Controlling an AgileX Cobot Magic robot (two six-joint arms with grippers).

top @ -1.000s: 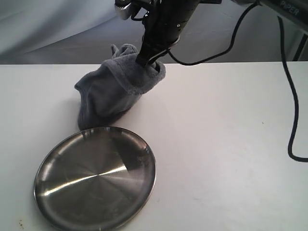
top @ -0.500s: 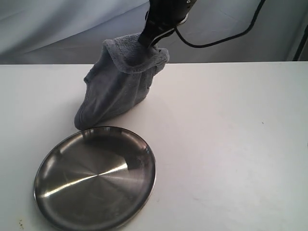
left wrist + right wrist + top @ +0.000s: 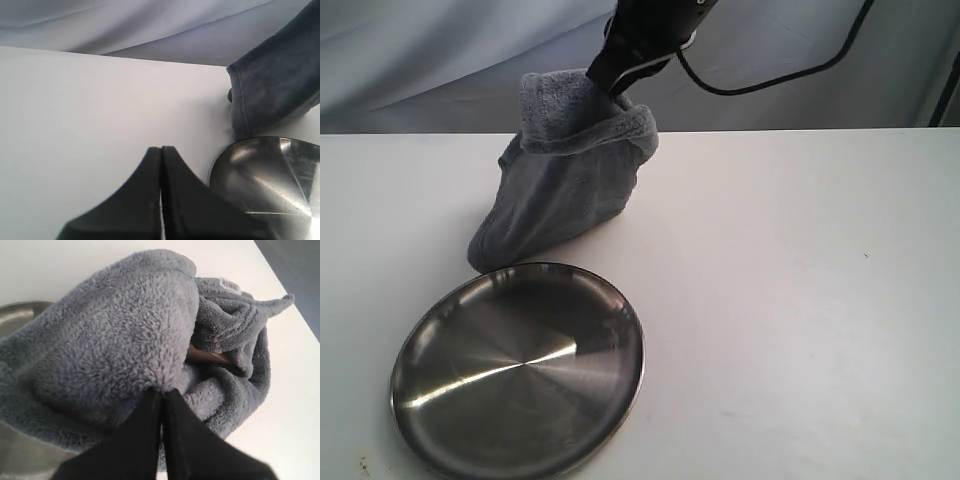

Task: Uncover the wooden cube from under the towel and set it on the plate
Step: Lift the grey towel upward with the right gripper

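Currently the white, matte, flat tabletop (image 3: 800, 300) carries everything. Its far edge is near the towel, so a block tipped out that way could roll off. The plate (image 3: 520, 385) is round, shallow polished steel with a raised rim and nothing on it, and its far rim lies just beside the towel's lower hem. My judgement is that a dragging hem could nudge it. The towel (image 3: 560, 190) is grey-blue plush terry, soft and rumpled, hanging as a tent with its bottom edge touching the tabletop. The pile is slippery enough that the pinch might slide free. The wooden cube (image 3: 210, 357) shows only as a thin tan sliver deep in the folds in the right wrist view. I cannot tell whether it rests on the tabletop or is snagged. If snagged, it could ride along and drop. The right fingers (image 3: 150, 415) are clamped on the towel's top fold. The left fingers (image 3: 154, 165) are pressed together on nothing, near the plate.
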